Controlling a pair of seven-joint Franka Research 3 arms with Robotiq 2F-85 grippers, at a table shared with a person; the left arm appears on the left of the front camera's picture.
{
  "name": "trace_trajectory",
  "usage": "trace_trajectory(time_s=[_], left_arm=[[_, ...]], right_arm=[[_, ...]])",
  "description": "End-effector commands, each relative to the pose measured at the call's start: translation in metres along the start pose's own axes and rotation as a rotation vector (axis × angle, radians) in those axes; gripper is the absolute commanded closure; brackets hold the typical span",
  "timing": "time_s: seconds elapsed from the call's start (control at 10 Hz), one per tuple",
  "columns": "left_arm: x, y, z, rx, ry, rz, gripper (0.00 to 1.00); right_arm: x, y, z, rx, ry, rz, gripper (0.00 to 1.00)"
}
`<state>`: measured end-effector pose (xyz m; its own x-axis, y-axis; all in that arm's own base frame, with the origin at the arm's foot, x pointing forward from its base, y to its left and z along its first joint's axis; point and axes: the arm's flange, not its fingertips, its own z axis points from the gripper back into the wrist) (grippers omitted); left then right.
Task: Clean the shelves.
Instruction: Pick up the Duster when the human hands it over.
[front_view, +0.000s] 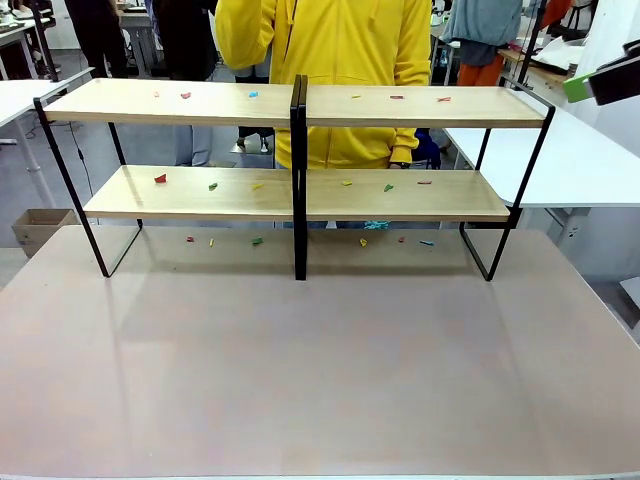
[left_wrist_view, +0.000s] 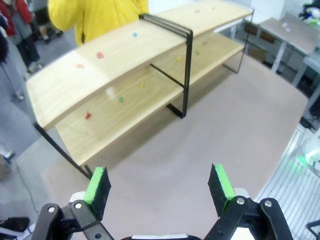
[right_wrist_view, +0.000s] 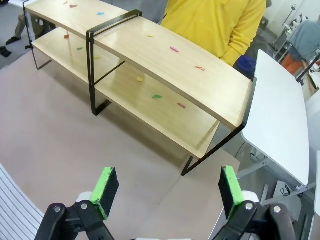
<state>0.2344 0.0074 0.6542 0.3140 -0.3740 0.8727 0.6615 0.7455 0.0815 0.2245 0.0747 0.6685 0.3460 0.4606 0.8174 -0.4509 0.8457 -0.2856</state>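
The shelves (front_view: 200, 103) stand across the far half of the table, two light-wood boards on a black frame with a central post. Small coloured scraps lie on both boards, such as a red scrap (front_view: 160, 178) on the lower one, and more on the tabletop underneath. My left gripper (left_wrist_view: 159, 190) hangs open above the table, well short of the shelves (left_wrist_view: 125, 55), with nothing between its fingers. My right gripper (right_wrist_view: 168, 190) is open too, high up, short of the rack and off to its right. One of its green pads (front_view: 577, 86) shows at the front view's top right edge.
A person in a yellow hoodie (front_view: 330, 40) stands right behind the shelves. The brownish-pink tabletop (front_view: 320, 370) is bare in front of the rack. White tables (front_view: 580, 160) flank both sides, and a cardboard box (front_view: 40, 228) sits on the floor at left.
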Motion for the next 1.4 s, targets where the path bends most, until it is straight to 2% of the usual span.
trace_trajectory(time_s=[0.0, 0.2, 0.7, 0.8, 1.2, 1.3], left_arm=[[0.002, 0.003, -0.004, 0.008, -0.092, 0.049, 0.00], [0.009, 0.003, -0.006, 0.030, -0.153, 0.093, 0.00], [0.015, -0.002, -0.014, 0.026, -0.117, 0.092, 0.00], [0.015, -0.003, -0.014, 0.029, -0.115, 0.089, 0.00], [0.016, -0.003, -0.018, 0.015, -0.108, 0.077, 0.00], [0.016, -0.004, -0.019, 0.014, -0.107, 0.074, 0.00]], right_arm=[[-0.022, 0.009, -0.011, 0.012, -0.013, -0.008, 0.00], [-0.022, 0.010, -0.012, 0.020, -0.008, -0.003, 0.00], [-0.023, 0.011, -0.017, 0.061, -0.011, -0.007, 0.00], [-0.021, 0.011, -0.020, 0.046, -0.014, -0.042, 0.00], [-0.011, 0.012, -0.020, -0.075, 0.052, -0.378, 0.00], [-0.010, 0.013, -0.019, -0.068, 0.056, -0.383, 0.00]])
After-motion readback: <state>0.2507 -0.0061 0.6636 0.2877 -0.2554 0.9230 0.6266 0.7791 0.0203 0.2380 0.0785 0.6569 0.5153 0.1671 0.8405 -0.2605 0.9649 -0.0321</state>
